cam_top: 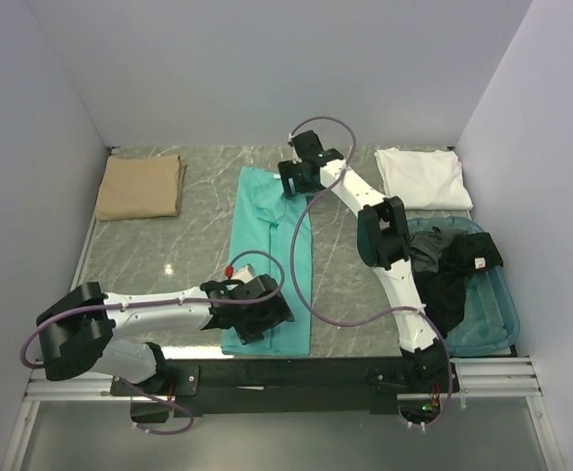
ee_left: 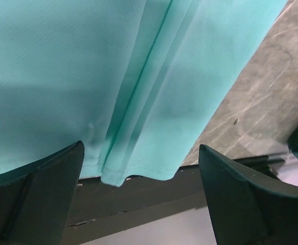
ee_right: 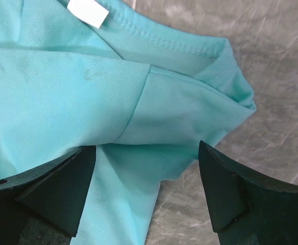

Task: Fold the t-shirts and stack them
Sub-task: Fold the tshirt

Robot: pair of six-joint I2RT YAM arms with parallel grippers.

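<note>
Your left gripper [ee_left: 141,149] sits at the near edge of the table [cam_top: 169,245]. Its jaws are spread wide over the hem of the teal tee [cam_top: 272,245] and grip nothing. At the near right corner, dark grey tees [cam_top: 453,275] lie heaped in the tub [cam_top: 488,334]. The teal tee runs as a long folded strip from the near edge toward the far edge. Your right gripper [ee_right: 146,148] hangs over its collar end, jaws slightly less wide and empty. A tan tee [cam_top: 141,186] lies folded in the far left corner and a white tee [cam_top: 422,177] in the far right.
</note>
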